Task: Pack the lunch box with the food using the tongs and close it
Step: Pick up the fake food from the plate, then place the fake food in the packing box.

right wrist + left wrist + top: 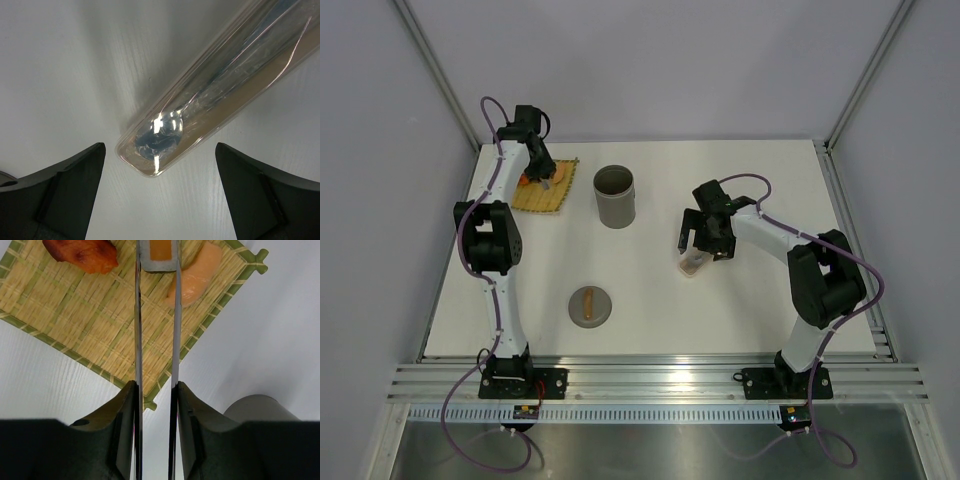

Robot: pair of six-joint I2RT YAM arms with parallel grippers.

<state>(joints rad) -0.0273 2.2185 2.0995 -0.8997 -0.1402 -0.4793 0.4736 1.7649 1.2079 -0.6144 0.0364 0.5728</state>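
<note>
Left hand (pixel 156 387) clamps the tongs (pixel 138 320), their tips either side of food (pixel 160 249) at top centre; lunch box (pixel 257 407) stands lower right.

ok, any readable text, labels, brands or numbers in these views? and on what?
None readable in any view.
No text on the lunch box, lid, mat, tongs or clear case: all plain.
Arm bases: any marking is too small to read.
</note>
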